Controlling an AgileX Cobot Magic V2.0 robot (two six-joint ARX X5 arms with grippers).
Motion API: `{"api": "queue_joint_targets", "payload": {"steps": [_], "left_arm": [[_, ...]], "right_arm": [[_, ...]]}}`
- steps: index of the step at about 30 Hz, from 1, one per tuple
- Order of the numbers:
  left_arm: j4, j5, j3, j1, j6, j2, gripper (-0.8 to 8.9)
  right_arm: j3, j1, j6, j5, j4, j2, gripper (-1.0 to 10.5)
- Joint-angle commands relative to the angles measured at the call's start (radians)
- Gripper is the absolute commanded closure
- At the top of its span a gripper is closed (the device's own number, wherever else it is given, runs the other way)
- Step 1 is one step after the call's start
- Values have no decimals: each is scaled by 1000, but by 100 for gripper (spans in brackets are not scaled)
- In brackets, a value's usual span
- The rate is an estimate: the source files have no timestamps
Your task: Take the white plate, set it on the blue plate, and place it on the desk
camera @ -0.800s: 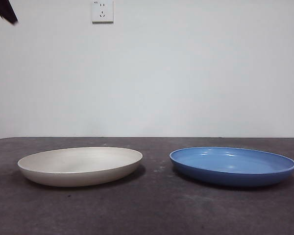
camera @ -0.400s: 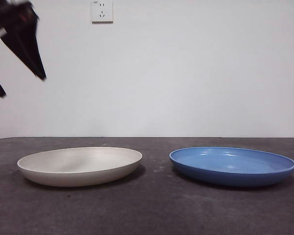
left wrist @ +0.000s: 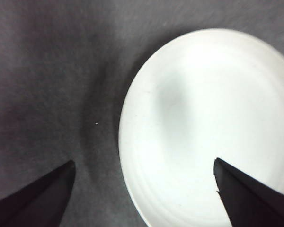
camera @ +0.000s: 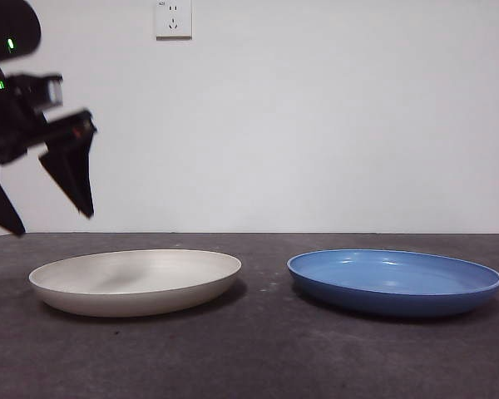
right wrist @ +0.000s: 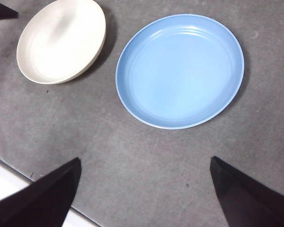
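Observation:
The white plate (camera: 137, 278) lies on the left of the desk (camera: 258, 357), and the blue plate (camera: 395, 278) lies to its right, a gap apart. My left gripper (camera: 51, 220) is open and empty, hanging above the white plate's left rim. In the left wrist view the gripper (left wrist: 144, 161) straddles the rim of the white plate (left wrist: 213, 123). My right gripper (right wrist: 145, 161) is open and empty, high above the desk, looking down on the white plate (right wrist: 61, 40) and the blue plate (right wrist: 180, 71).
A white wall with a socket (camera: 174, 18) stands behind the desk. The desk's edge (right wrist: 4, 179) shows as a pale strip in the right wrist view. Bare desk (left wrist: 47, 85) lies beside the white plate.
My left arm has come down from the top left corner into view and now hangs just above the white plate's left rim. The plates have not moved.

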Motion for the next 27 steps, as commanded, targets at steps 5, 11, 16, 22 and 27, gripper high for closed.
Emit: {"api": "queue_joint_targets", "payload": {"steps": [5,11,16,22,27], "left_arm": [[52,2,19,-2,2,114,346],[68,-10,19,-2,2,168,360],[68,-10,19,-3,1,178,546],[67,-10,19,-3,1,178,772],[67,-10,19,-3,0,178,804]], "right_arm": [[18,4,11,0,12,4,511],[18,4,11,0,13,4,511],[18,4,10,0,15,4,511],[18,4,10,1,17,4,511],[18,4,10,0,17,4,511]]}}
